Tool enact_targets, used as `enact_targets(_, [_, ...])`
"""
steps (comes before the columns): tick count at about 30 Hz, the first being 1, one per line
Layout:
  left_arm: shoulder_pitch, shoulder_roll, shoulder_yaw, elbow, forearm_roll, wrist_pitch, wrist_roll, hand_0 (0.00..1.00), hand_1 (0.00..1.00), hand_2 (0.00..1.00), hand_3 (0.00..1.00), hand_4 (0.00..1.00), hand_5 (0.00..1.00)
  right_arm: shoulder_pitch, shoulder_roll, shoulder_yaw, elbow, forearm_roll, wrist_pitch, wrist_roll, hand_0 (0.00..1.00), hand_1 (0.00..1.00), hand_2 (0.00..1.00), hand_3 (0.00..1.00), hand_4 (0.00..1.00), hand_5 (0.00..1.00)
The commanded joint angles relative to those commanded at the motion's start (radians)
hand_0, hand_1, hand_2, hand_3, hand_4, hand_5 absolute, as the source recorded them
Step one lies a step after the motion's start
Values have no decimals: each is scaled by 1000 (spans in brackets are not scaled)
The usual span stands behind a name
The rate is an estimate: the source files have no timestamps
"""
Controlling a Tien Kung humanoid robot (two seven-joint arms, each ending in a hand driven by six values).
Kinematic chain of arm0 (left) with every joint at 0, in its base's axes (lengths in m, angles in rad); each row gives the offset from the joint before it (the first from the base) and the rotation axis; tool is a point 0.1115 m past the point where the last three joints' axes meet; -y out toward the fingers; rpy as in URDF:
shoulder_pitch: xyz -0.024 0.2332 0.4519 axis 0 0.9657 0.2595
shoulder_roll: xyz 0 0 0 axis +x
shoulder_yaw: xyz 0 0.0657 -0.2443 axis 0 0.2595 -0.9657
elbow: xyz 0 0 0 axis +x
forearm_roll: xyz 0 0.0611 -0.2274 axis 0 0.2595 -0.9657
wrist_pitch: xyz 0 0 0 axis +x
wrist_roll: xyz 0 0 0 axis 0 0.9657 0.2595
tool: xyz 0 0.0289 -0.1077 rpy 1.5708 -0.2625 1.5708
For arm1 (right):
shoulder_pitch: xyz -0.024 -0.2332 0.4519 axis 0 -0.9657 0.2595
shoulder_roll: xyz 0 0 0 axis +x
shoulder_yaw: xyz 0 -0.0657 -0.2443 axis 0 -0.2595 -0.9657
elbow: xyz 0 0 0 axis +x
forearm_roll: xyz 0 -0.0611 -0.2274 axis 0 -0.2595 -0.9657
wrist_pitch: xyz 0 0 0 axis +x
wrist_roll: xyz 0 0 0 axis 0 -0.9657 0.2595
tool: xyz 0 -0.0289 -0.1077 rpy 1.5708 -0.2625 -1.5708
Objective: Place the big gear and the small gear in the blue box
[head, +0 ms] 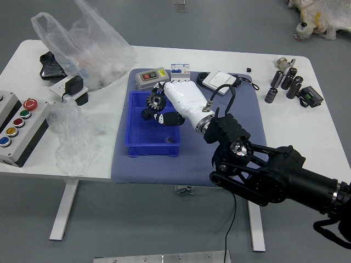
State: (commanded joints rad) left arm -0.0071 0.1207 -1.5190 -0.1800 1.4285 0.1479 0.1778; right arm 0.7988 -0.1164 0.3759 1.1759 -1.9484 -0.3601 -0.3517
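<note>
Nearest us, the blue box [152, 149] has a dark piece [146, 114] inside that we take for the small gear, so half the job looks done. Just beyond, over the box's far half, our right hand [187, 99] grips the big gear [156, 101], which we judge we have only to lower and let go; its toothed round face points up toward the camera, though we cannot make out any long axis.
</note>
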Motion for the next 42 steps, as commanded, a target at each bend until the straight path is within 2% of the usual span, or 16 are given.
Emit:
enact_targets(3, [-1,0,1,0,1,0,0,625,576,548,670,704,280,6,11,-29,-11,3,-1,3,331,506,533,542,533,2])
enact_targets(4, [-2,-1,1,0,2,0,-1,624,575,548,670,704,280,6,15,-33,-16,3,0,3,404,709,769,655,492,18])
enact_targets(9, [-3,-1,-2,0,4,-1,0,624,575,548,670,704,280,5,20,-27,-34,-2,20,-6,404,709,769,655,492,18])
enact_targets(10, [-3,-1,-4,0,5,0,1,624,576,548,671,704,280,5,20,-27,-36,-3,25,-9,478,838,893,724,525,269])
enact_targets(15, [-6,0,-7,0,6,0,1,624,576,548,671,704,280,4,21,-30,-43,-3,63,-24,478,838,893,724,525,269])
enact_targets(16, [-6,0,-7,0,6,0,1,624,576,548,670,703,278,3,21,-30,-44,-3,67,-26,527,886,955,864,642,297])
enact_targets(23, [-4,-2,-11,0,8,0,3,624,576,548,670,703,277,-13,12,24,-25,-8,50,-13,527,879,938,843,651,301])
enact_targets(27, [-6,-2,-11,0,7,0,0,624,576,548,670,703,277,-52,-23,115,20,5,-9,25,527,879,938,843,651,301])
enact_targets(28, [-8,-2,-11,0,6,0,-1,624,575,548,671,703,277,-67,-37,141,34,15,-27,38,538,861,892,817,654,304])
enact_targets(31, [-12,0,-7,0,1,0,-5,624,575,548,671,703,277,-125,-85,235,77,76,-73,90,538,861,892,817,654,304])
enact_targets(33, [-13,1,-6,0,-2,0,-8,624,575,548,671,703,277,-171,-121,301,98,148,-73,136,538,861,892,817,654,304])
enact_targets(34, [-13,2,-5,0,-3,1,-10,625,576,548,671,703,277,-191,-135,331,103,184,-71,158,525,755,781,807,797,487])
enact_targets(37, [-13,5,24,0,-31,-1,-26,625,576,548,671,703,277,-270,-176,433,114,304,-68,243,525,755,781,807,797,487])
enact_targets(39, [-16,8,46,0,-46,-3,-41,625,576,548,671,703,277,-321,-190,497,120,382,-53,299,525,755,781,807,797,487])
enact_targets(40, [-20,10,55,0,-52,-4,-48,625,576,548,671,703,277,-347,-194,528,126,418,-43,325,592,670,720,752,810,513])
enact_targets(42, [-26,11,81,0,-73,-5,-66,625,576,548,671,703,277,-406,-201,595,139,502,-26,382,592,670,720,752,810,513])
